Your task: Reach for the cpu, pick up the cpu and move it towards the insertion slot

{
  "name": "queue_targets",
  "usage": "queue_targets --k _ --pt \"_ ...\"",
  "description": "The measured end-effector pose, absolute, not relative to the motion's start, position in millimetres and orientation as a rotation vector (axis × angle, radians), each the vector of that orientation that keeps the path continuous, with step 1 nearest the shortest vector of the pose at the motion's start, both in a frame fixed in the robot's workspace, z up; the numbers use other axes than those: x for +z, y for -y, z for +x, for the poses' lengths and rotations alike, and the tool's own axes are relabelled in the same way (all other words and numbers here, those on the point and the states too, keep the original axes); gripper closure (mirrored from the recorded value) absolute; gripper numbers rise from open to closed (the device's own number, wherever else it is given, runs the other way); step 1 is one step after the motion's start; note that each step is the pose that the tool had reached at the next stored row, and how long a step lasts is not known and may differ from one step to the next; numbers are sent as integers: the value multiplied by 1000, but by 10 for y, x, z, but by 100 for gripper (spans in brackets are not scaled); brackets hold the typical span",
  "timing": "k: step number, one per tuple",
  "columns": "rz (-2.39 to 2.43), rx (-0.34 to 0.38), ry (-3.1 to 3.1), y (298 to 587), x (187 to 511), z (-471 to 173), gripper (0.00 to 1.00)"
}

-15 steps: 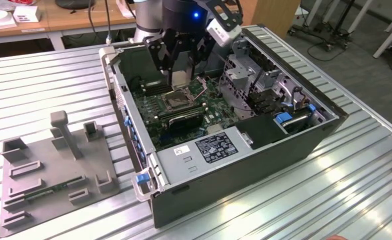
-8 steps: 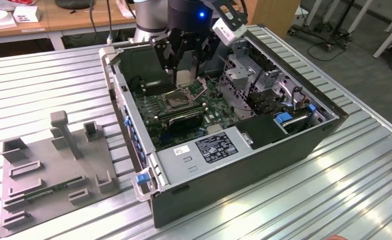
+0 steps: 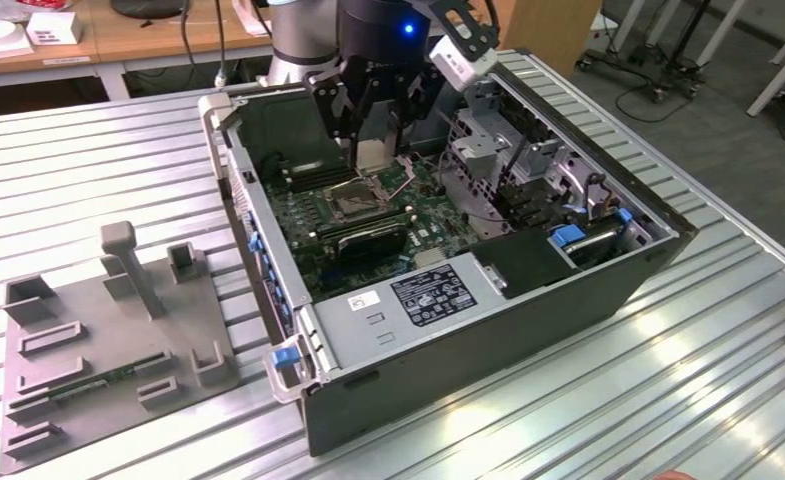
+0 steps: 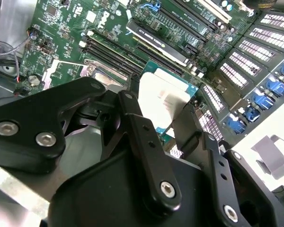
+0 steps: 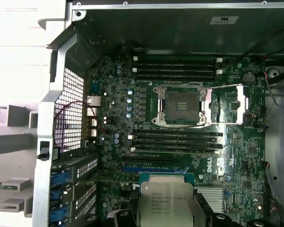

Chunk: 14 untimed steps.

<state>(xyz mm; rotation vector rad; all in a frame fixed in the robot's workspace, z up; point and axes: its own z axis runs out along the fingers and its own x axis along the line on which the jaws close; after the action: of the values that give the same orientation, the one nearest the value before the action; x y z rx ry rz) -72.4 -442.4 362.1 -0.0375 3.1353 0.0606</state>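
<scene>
My gripper hangs inside the open computer case, shut on the cpu, a small flat silver square with a green edge. In both wrist views the cpu sits between the black fingers, lifted above the motherboard. The insertion slot, a square socket with a silver frame and dark centre, lies open on the board just below and in front of the gripper in the exterior view. The cpu is apart from the slot, with a bank of memory slots between them in the first wrist view.
The case lies on its side on a ribbed metal table. Long black memory slots flank the socket. Drive cages with blue tabs fill the case on the exterior view's right. A grey tray holding a green strip sits on the exterior view's left.
</scene>
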Motion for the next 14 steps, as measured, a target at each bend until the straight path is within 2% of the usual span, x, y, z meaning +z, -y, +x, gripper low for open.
queue_targets --k 14 --pt "-38 60 -3135 4329 3611 -722 47"
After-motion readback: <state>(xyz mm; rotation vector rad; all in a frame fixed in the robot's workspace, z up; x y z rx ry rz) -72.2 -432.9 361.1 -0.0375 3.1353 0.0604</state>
